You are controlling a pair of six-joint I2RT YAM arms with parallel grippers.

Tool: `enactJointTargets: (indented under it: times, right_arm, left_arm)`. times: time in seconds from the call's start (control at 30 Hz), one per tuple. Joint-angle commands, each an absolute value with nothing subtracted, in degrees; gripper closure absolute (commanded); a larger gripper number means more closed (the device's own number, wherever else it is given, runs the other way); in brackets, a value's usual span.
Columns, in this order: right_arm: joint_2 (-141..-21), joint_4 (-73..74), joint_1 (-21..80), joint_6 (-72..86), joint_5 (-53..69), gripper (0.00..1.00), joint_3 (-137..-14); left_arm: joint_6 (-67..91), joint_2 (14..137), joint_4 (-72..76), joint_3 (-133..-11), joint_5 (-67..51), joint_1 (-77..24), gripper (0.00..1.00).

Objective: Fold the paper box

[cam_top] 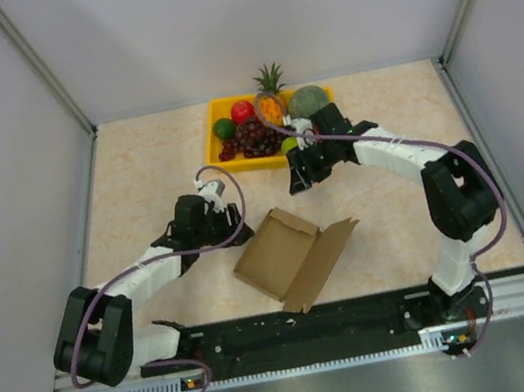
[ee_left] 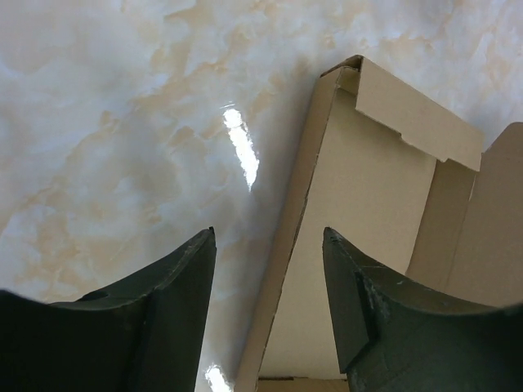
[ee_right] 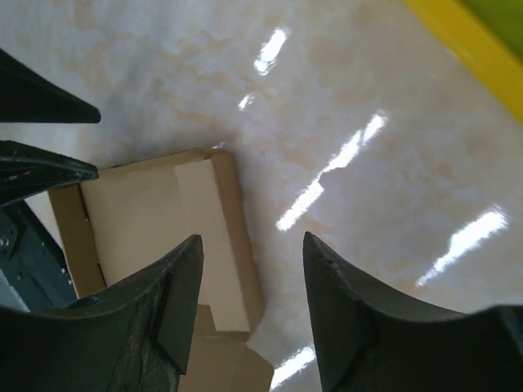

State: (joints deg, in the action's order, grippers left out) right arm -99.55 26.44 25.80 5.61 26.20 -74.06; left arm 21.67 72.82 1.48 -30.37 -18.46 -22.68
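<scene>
Paper box (cam_top: 296, 254) half formed on table (cam_top: 135, 168), lid flap open, slanting up. My left jaws spread, empty, box's side wall edge running between them; I judge lined up to pinch it upright. My right jaws spread, empty, box beneath, mostly under one finger; probably heading for box's far end.

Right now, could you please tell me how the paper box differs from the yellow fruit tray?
The paper box is plain brown; the yellow tray, bright yellow. The box is empty, its lid flap open; the tray is full of fruit. On the table, the box lies askew in the middle, the tray at the far edge. Both are shallow and open-topped.
</scene>
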Motion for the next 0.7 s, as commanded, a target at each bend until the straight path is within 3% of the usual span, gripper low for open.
enactJointTargets:
  times: [0.0, 0.27, 0.67]
  right_arm:
    - [-105.37, 22.77, 26.81, 0.26, 39.62, 0.51, -77.43]
    - [-110.91, 23.47, 27.69, -3.78, 42.70, 0.53, -76.11]
    - [-113.82, 22.85, 29.97, -4.83, 43.86, 0.70, -74.44]
  left_arm:
    - [19.42, 74.87, 8.79, -33.40, -21.62, -23.73, 0.42]
    - [18.55, 78.57, 8.35, -34.98, -19.07, -26.10, 0.46]
    - [18.98, 82.62, 9.67, -35.95, -19.69, -27.86, 0.58]
